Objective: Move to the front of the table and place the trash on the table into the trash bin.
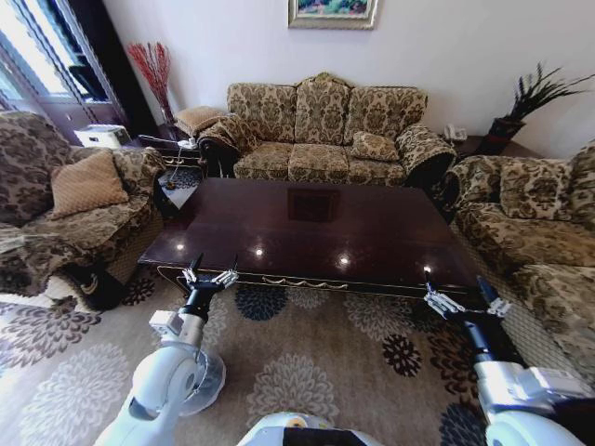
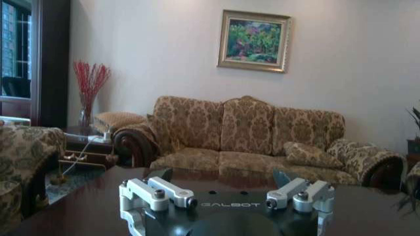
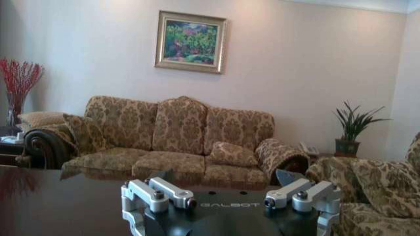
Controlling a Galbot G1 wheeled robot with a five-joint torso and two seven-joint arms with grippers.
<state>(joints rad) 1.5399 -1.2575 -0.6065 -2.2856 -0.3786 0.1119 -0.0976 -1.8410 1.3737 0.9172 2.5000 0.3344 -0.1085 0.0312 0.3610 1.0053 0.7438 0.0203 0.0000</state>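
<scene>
The one readable word is "GALBOT", in pale capital letters on the dark plate between the silver finger mounts of the left gripper [image 2: 226, 178] (it stands level across the plate). The same word sits likewise on the right gripper [image 3: 226, 178].

Table [image 1: 316, 228] is centred ahead of the robot. A three-seat sofa [image 1: 321, 130] is placed behind its far edge, against the wall, with a framed picture [image 1: 332, 11] hung above it. An armchair [image 1: 65, 200] is set to the table's left, a second sofa [image 1: 535, 223] to its right. A side table [image 1: 172, 153] is found in the far-left corner between armchair and sofa, a vase of twigs [image 1: 152, 70] behind it. A potted plant [image 1: 521, 107] is placed in the far-right corner. Left gripper [image 1: 210, 274] is held just before the table's near-left edge, right gripper [image 1: 462, 299] before its near-right corner. Carpet [image 1: 325, 362] is laid under everything.
</scene>
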